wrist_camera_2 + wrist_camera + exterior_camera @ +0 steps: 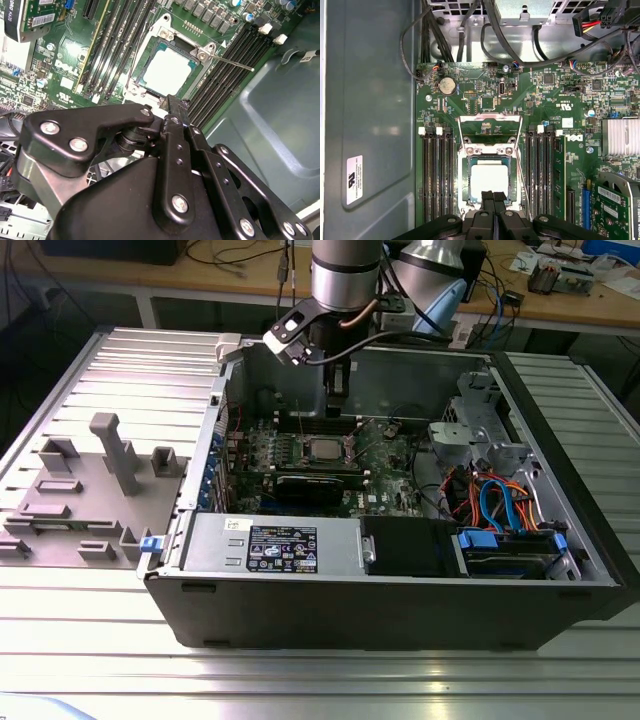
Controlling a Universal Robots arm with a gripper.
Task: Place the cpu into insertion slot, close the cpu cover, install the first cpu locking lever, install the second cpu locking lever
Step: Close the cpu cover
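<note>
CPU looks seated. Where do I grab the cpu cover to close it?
Likely take the cpu cover by its free crossbar, farthest from the hinge beside the cpu. It's flipped open with that thin bar exposed, so come from above.

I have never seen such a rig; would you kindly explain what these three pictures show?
A grey robot arm reaches into an open black computer case lying on a ribbed metal table; the exterior view watches from off the arm. Both wrist views ride on the arm, looking past its black claw at the green motherboard. The pale silver square cpu sits in the silver-rimmed insertion slot; the thin grey metal cpu cover appears swung open. The claw, shut and empty, hovers by the cpu.
</note>
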